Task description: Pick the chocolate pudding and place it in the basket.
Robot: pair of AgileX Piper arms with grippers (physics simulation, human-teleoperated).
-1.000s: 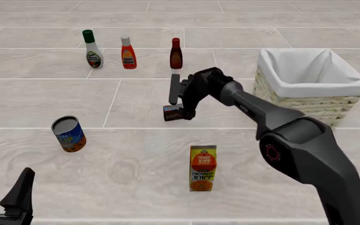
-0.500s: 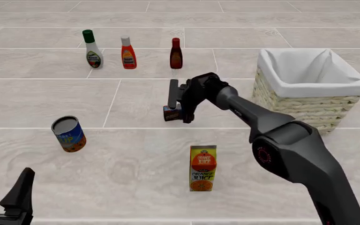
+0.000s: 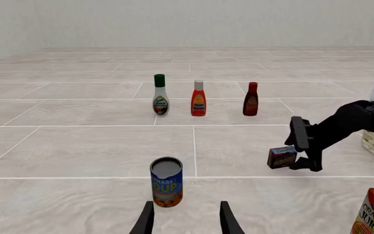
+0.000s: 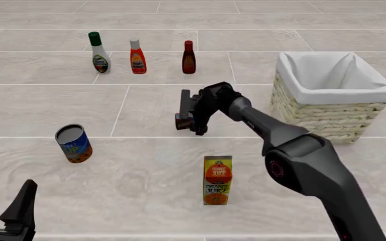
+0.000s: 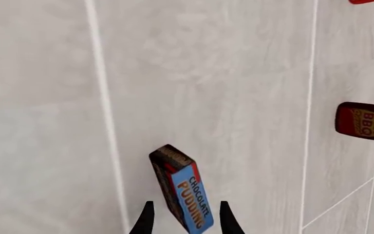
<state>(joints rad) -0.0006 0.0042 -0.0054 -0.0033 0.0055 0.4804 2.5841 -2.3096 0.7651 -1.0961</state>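
As your right arm has dropped, its fingers point(image 5: 183, 219) straddle the chocolate pudding point(image 5: 181, 195), released; close them now.

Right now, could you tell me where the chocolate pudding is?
In the front view, the chocolate pudding sits mid-table between the right gripper's fingers, left of the basket.

Soup can point(image 4: 74, 143), orange juice carton point(image 4: 218, 179), three bottles point(image 4: 137, 56) standing.
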